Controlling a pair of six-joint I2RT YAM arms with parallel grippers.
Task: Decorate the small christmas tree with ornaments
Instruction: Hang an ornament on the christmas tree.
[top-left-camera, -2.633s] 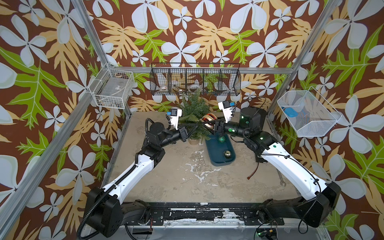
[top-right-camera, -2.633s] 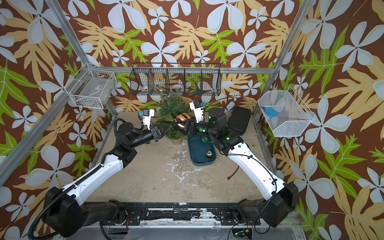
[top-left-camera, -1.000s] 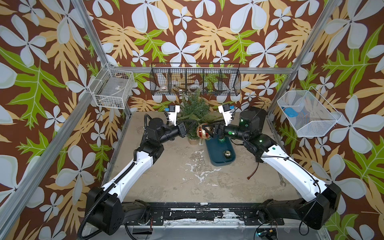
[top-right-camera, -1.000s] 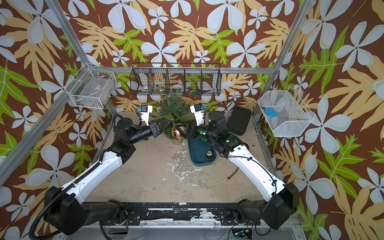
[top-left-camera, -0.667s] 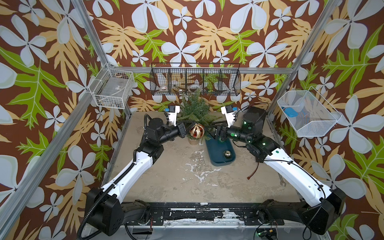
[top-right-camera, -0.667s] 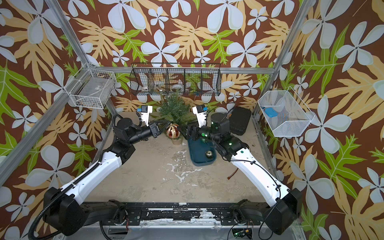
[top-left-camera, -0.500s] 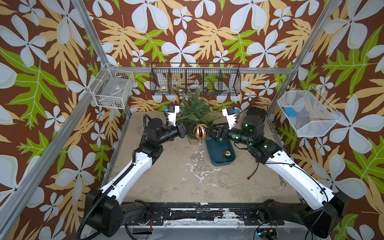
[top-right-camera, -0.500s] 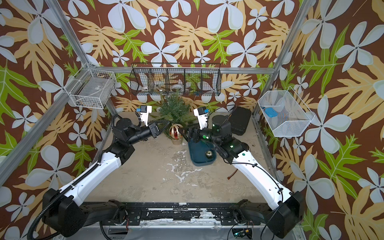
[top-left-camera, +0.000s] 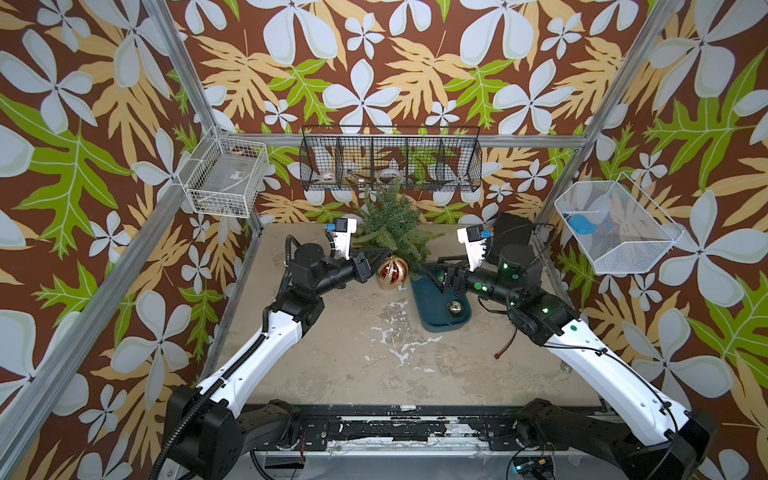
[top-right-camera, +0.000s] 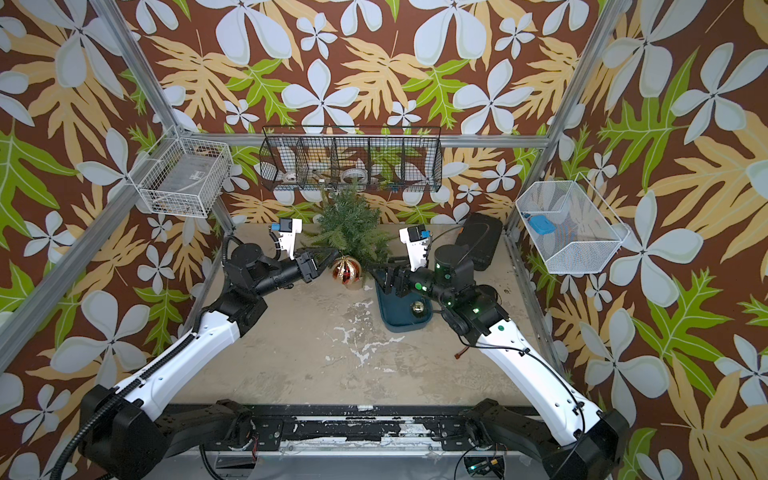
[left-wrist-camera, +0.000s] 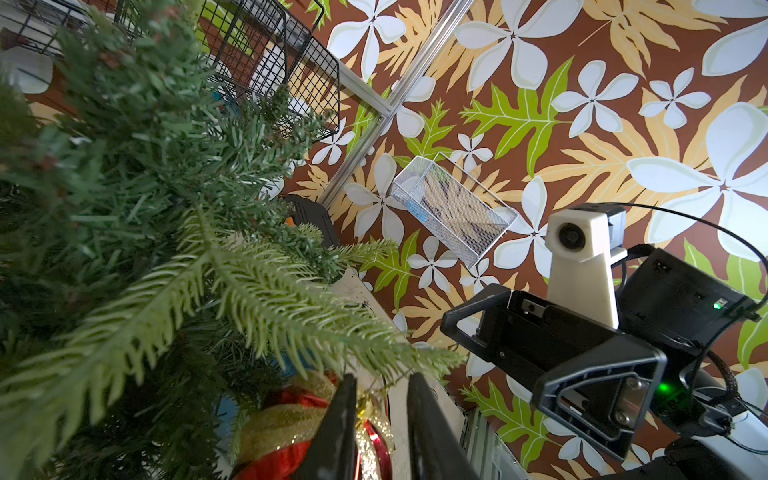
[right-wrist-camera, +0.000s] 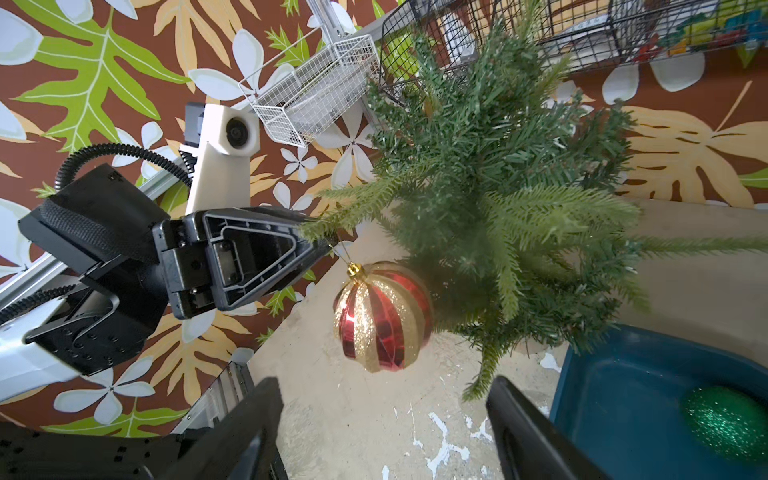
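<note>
Tree (top-left-camera: 390, 224) at table (top-left-camera: 332, 353) 12 o'clock, striped ball (top-left-camera: 392, 272) hung on low branch at tree's 7 o'clock, L gripper (left-wrist-camera: 382, 384) jaws slightly apart by its cap, R gripper (right-wrist-camera: 382, 386) wide open, empty, green ball (right-wrist-camera: 723, 424) & gold ball (top-left-camera: 455, 307) in tray (top-left-camera: 432, 309) at 5 o'clock.

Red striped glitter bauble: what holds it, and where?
Cannot tell: left gripper, jaws parted, flanks the red striped glitter bauble at its loop; right gripper holds nothing.
</note>
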